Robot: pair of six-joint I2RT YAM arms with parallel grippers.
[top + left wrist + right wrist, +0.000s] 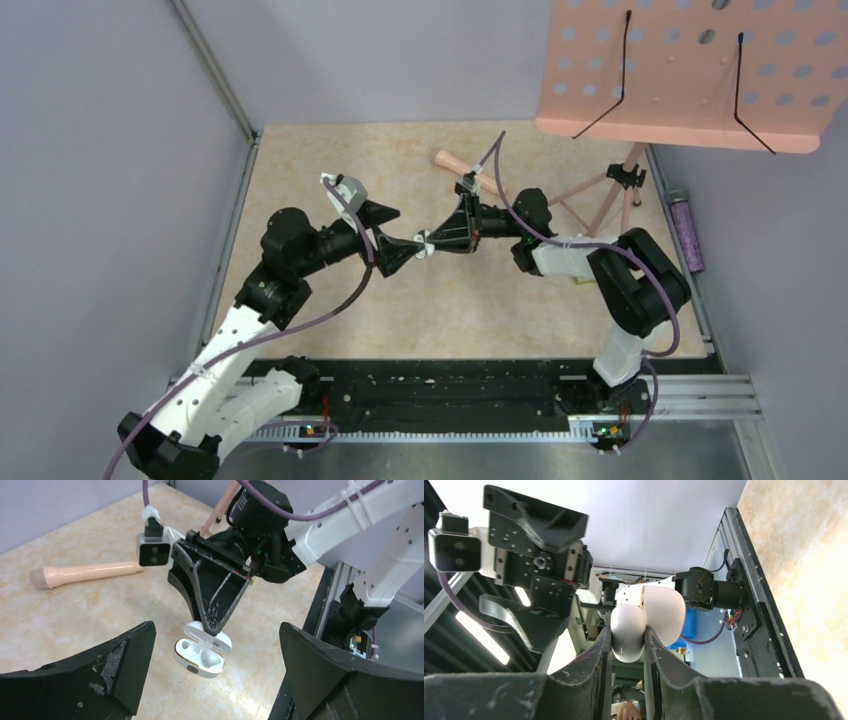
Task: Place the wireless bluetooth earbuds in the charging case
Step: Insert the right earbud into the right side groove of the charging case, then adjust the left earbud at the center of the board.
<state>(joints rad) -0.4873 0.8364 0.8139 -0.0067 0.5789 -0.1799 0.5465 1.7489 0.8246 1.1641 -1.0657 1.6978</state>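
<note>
Because the right tool (628, 635) is clenched on only one rounded half of the charging case (202, 652), we judge the hold to be the weak point. The case hangs in mid-air at the centre of the overhead frame, well above the worktop (450, 310), with its lid swung open. The left tool (398, 237) faces it from just beside, spread wide and grasping nothing.

If the left tool pushes on the free half, the hinge could give and the case might twist or slip out of the pinch. Any tilt might also spill what sits inside, and a fall to the worktop would scatter tiny parts.

The left wrist view alone looks into the open case. A white form that we take for one of the earbuds (210, 656) lies in the right-hand socket, and we cannot tell whether the other socket is filled. The right wrist view shows the pinch itself, both fingers pressed on the white shell, but nothing of the inside. From above, the case is only a white speck between the two tools.
</note>
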